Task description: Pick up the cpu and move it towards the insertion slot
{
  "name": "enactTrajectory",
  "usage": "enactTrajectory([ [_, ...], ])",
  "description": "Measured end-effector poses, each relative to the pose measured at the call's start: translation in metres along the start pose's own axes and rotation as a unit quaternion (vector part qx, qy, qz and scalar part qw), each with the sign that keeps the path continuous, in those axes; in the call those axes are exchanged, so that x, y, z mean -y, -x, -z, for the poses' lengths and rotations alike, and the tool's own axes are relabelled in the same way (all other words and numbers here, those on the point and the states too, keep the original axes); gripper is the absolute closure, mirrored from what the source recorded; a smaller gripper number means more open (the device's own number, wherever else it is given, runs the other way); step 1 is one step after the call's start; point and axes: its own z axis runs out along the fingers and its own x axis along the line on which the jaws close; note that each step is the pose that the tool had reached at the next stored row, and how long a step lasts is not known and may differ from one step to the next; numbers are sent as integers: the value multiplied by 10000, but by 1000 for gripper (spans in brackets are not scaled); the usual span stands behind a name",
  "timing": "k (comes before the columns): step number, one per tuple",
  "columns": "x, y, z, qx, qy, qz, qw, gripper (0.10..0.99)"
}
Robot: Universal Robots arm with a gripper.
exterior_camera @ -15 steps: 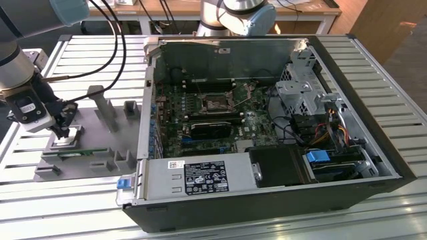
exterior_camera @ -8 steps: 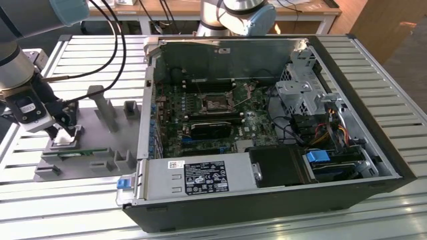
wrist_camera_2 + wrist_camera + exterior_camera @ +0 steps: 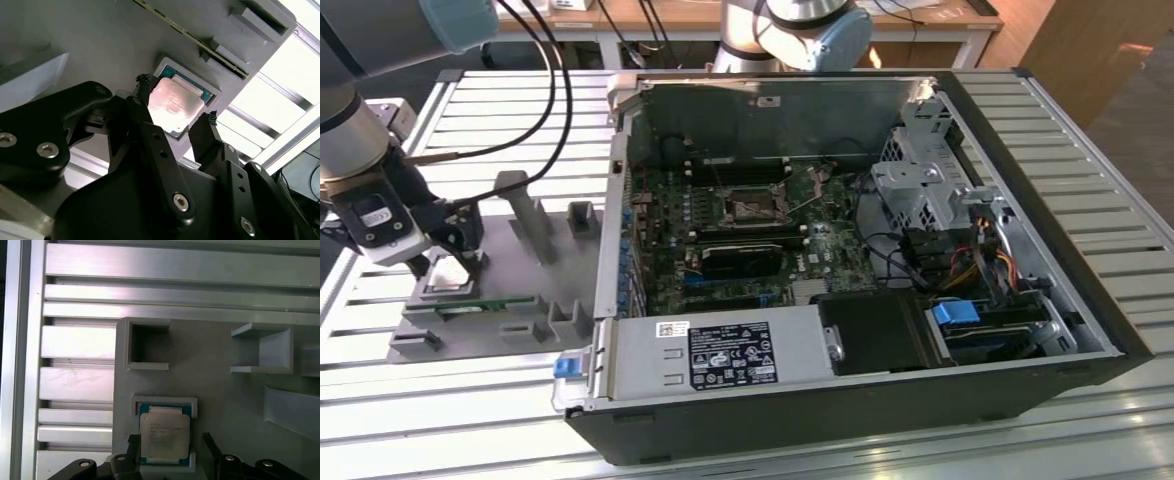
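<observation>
Where the tool [image 3: 176,100] hangs, the cpu [image 3: 164,432] lies between its fingers [image 3: 150,135].

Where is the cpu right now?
The cpu lies in a recess on the grey holder at the exterior view's left, outside the computer case, with the open claw astride it.

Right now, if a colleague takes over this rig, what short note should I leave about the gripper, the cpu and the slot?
Gripper: open, low over the grey fixture, one finger on each side of the cpu, not clamped.
Cpu: flat in its nest on the fixture.
Insertion slot: on the motherboard inside the open computer case, apart from the fixture.
Done: gripper lined up on the cpu.
Left: grasp, lift, carry towards the slot.
</observation>
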Motion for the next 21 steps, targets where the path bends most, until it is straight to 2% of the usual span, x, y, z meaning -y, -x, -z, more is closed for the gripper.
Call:
enactTrajectory([
  [21,-31,-27,-122,0,-2,-79,10000,498],
])
